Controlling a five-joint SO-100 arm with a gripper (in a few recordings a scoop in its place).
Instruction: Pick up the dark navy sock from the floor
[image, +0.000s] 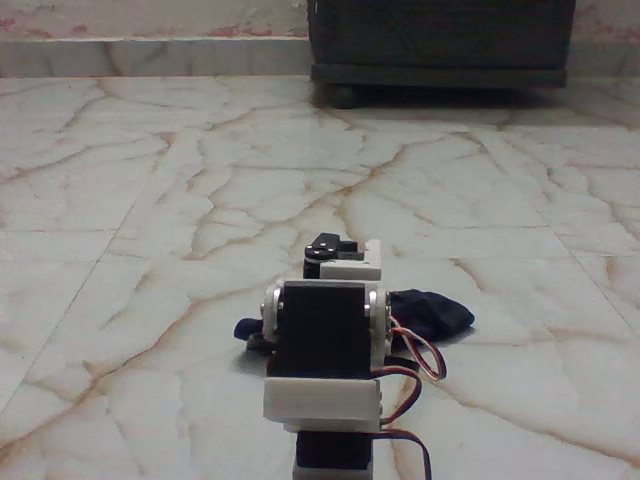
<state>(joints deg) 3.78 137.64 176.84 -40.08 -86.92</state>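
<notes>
While the sock (432, 312) lies on the floor (150, 200) | arm raised, hiding it partly | hand state unclear | lift pending

sock (435, 312) half hidden behind arm (325, 335), tool partly seen, cabinet (440, 40) top cropped

The soft, lumpy fabric sock (432, 313) is dark navy, near black. The glossy marble floor (150, 250) is cream-white with rusty orange-brown veins. At twelve o'clock, the wooden cabinet (440, 40) is dark.
</notes>
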